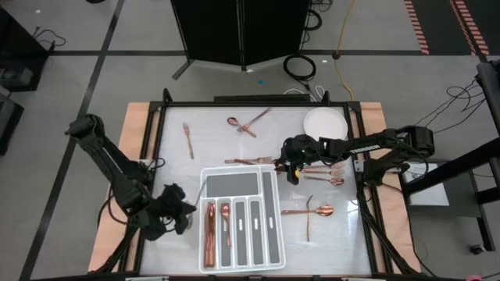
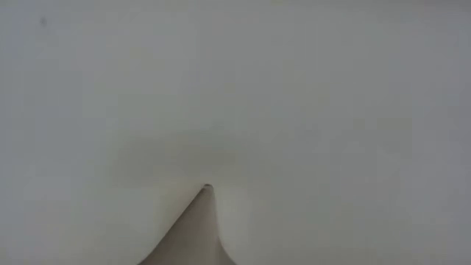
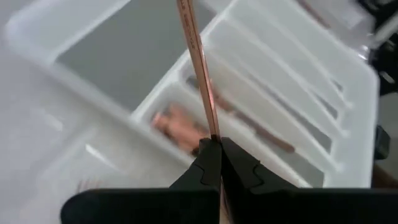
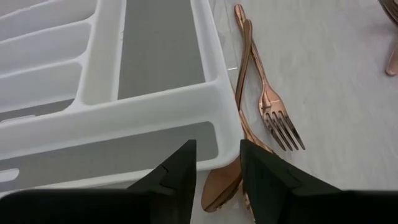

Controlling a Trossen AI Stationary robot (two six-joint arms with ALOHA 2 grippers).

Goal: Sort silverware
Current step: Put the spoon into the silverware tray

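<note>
My left gripper (image 1: 181, 209) is at the left edge of the white divided tray (image 1: 242, 170), shut on a slim copper piece of silverware (image 3: 198, 68) that reaches out over the tray's compartments (image 3: 280, 68). Which kind of piece it is I cannot tell. Several more copper pieces (image 1: 209, 230) lie in the tray's left slots. My right gripper (image 1: 295, 162) hangs open by the tray's far right corner (image 4: 155, 102), above a spoon (image 4: 221, 183) and a fork (image 4: 283, 127) lying on the table. My left gripper (image 3: 214, 144) pinches one end of the copper piece (image 3: 211, 127) between its two fingertips. The piece runs straight on ahead of the fingers, along their line, over the tray. It shows edge-on as a thin strip, and its far end is out of the frame.
Loose silverware lies across the table: a fork (image 1: 187, 139) at the far left, a crossed pair (image 1: 248, 123) at the back, pieces (image 1: 324, 173) right of the tray and another pair (image 1: 312, 211) nearer. A round white plate (image 1: 326, 123) stands at the back right. The low view is blocked by something white.
</note>
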